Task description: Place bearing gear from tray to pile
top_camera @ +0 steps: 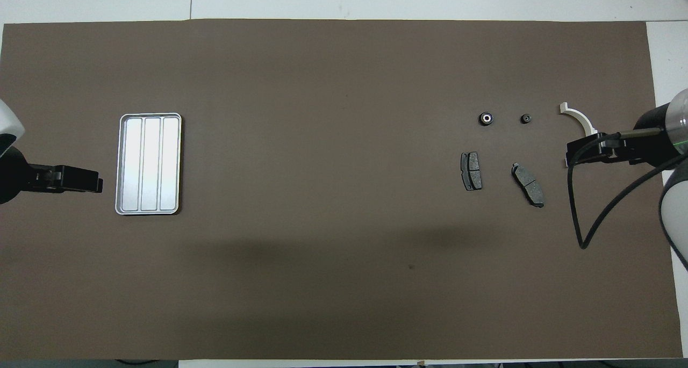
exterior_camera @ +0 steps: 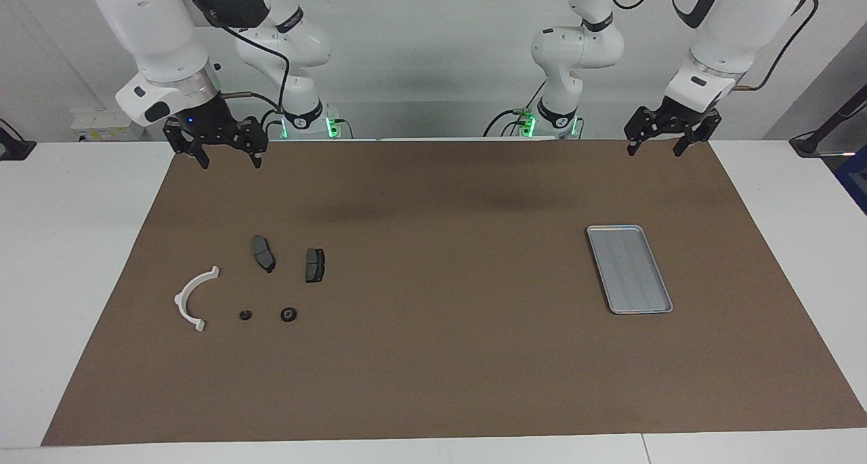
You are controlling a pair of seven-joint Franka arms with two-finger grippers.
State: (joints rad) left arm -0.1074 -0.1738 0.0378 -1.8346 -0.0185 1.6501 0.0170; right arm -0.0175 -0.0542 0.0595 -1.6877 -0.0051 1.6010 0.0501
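Small black round bearing gear [exterior_camera: 288,313] lies on the brown mat [exterior_camera: 433,355] in the pile, beside a smaller black ring [exterior_camera: 245,314], white curved half-ring bracket [exterior_camera: 193,298] and two dark grey pads [exterior_camera: 263,252]; ridged silver metal tray [exterior_camera: 629,269] well apart; my right pincer [exterior_camera: 218,154] and left pincer [exterior_camera: 654,145] both wide, holding nothing

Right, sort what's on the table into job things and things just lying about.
For the job: tray, now bare; bearing gear; smaller gear; the pile's white bracket and two dark plates.

Lying about: brown mat only.
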